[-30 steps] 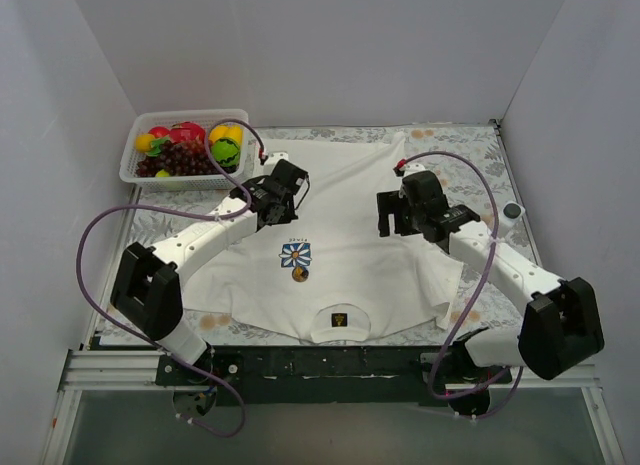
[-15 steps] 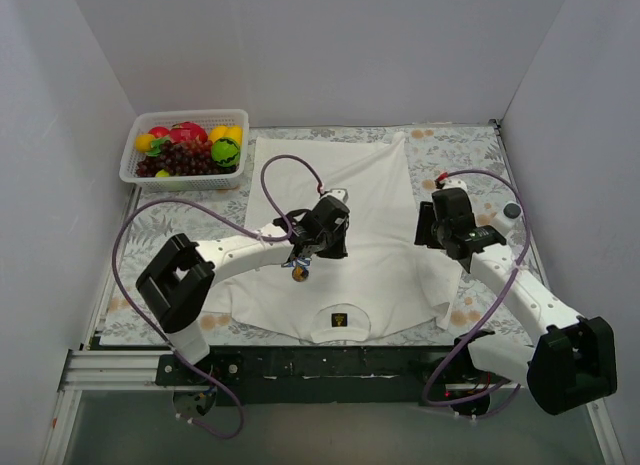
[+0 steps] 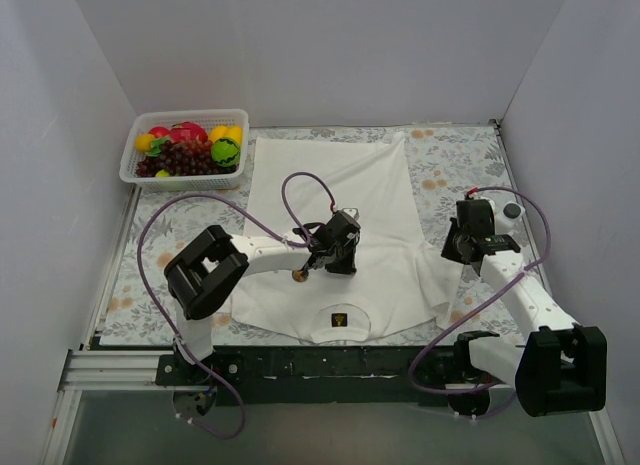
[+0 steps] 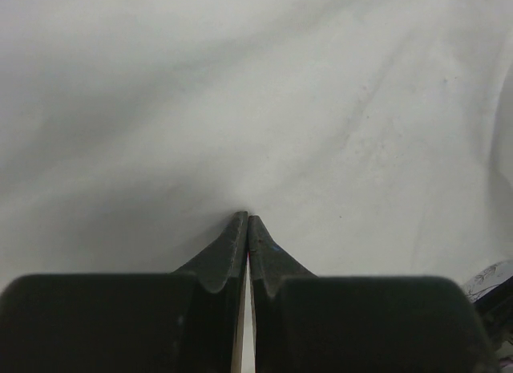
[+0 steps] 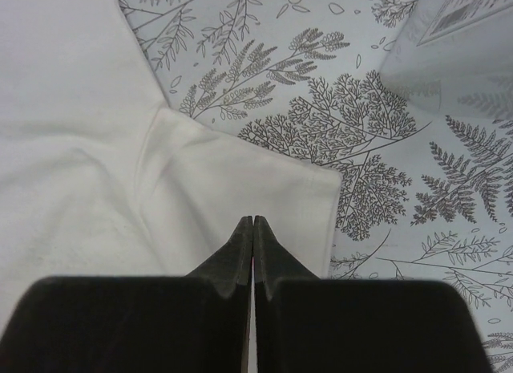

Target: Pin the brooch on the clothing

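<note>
The left gripper, fingers pinched shut on nothing visible, presses into the chest of the white T-shirt just right of the small gold brooch lying there, apparently steadying the cloth, while the right gripper, also closed, hovers at the shirt's right edge.

The table is covered by a pale cloth printed with grey leaf and fern sprigs and a few small orange flowers. A white T-shirt lies spread flat over its middle, the collar toward the near edge and the hem toward the far edge. One short sleeve rests on the print at the right. A white plastic basket stands in the far left corner, just beside the shirt's hem corner. A small white round object sits near the right edge.
</note>
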{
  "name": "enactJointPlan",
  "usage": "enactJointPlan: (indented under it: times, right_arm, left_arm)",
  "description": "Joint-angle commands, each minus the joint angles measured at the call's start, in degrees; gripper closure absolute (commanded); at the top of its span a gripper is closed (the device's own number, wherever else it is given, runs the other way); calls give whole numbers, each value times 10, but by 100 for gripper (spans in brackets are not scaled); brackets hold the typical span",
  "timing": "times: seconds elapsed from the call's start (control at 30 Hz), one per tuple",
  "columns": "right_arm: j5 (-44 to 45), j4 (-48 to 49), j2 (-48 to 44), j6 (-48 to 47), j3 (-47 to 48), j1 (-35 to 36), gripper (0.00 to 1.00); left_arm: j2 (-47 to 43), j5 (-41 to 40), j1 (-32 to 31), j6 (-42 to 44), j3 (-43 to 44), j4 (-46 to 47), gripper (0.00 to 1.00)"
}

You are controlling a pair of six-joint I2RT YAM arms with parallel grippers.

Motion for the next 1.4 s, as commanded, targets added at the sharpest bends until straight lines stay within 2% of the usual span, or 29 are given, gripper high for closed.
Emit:
enactJointPlan:
  times: [0.0,0.27,0.47,0.57,0.7,0.93,1.1,1.17,1.37]
  right_arm:
    - [-9,-22,24,5,-13,-11,99]
    - [-29,-22,68,6,-25,-25,99]
    - [-37,-36,167,-17,9,-32,99]
    - [-13,-65,229,-30,36,-32,99]
    - [4,-74,242,-30,50,-32,99]
    - [88,-90,281,-42,117,-30,99]
    - [151,-97,351,-43,146,3,99]
    - [206,-102,372,-39,161,27,99]
    - [269,-108,394,-40,195,43,99]
  left_arm:
    - [26,8,-1,2,2,-4,100]
    - [39,32,-1,6,2,-18,100]
    - [37,40,-1,12,-3,-24,100]
    - [35,49,-1,15,2,-32,100]
    - [34,55,-1,20,2,-39,100]
    - [44,66,-1,29,7,-51,100]
    - [53,80,-1,31,9,-61,100]
    - [56,80,-1,33,14,-72,100]
    - [54,55,-1,33,10,-106,100]
